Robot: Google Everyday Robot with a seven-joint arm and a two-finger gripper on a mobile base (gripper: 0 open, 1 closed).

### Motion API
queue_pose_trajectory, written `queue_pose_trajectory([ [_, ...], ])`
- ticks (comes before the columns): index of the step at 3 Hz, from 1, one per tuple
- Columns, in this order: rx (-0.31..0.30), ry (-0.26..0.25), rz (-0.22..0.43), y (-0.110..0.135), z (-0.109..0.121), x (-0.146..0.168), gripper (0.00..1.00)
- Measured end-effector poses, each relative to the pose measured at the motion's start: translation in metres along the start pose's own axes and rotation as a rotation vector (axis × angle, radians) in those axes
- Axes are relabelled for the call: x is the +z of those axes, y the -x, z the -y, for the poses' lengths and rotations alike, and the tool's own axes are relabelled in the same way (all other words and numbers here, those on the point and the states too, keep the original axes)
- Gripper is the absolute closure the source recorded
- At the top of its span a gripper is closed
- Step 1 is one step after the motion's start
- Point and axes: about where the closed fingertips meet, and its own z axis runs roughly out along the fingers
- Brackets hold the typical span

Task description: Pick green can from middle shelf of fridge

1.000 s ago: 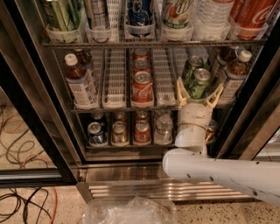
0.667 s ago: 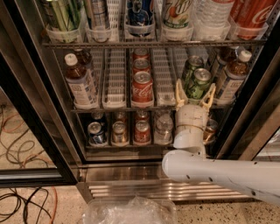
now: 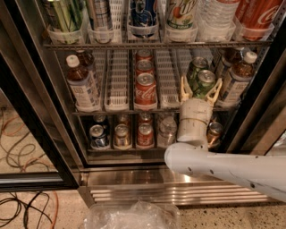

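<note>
- A crumpled clear plastic bag [image 3: 129, 217] lies at the bottom edge of the frame, with cables [image 3: 20, 208] on the floor at lower left.
- The white arm [image 3: 232, 169] comes in from the lower right and turns up toward the fridge [image 3: 31, 120], passing above its steel base [image 3: 147, 190].
- The tool [image 3: 200, 86] is at the right of the middle shelf [image 3: 117, 85], right of frame centre.
- The tool is released: its pale fingers [image 3: 184, 91] stand apart, one on each side of the front green can [image 3: 205, 80]. Whether they touch the can cannot be told.
- That can stands upright at the front of its lane, with a second green can [image 3: 195, 67] just behind it.
- On the same shelf, red Coke cans [image 3: 145, 91] fill the centre lane, and brown bottles [image 3: 82, 85] stand at the far left and far right.
- Below, in the lower rack, stand small mixed cans [image 3: 121, 136].
- Along the top of the frame, the upper rack holds tall cans and bottles [image 3: 181, 13].
</note>
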Motion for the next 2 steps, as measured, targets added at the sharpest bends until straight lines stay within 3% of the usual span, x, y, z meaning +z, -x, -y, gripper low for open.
queue_pose_trajectory([
  [2,-0.006,-0.013,-0.006,-0.0043,0.0008,0.0073,0.69],
])
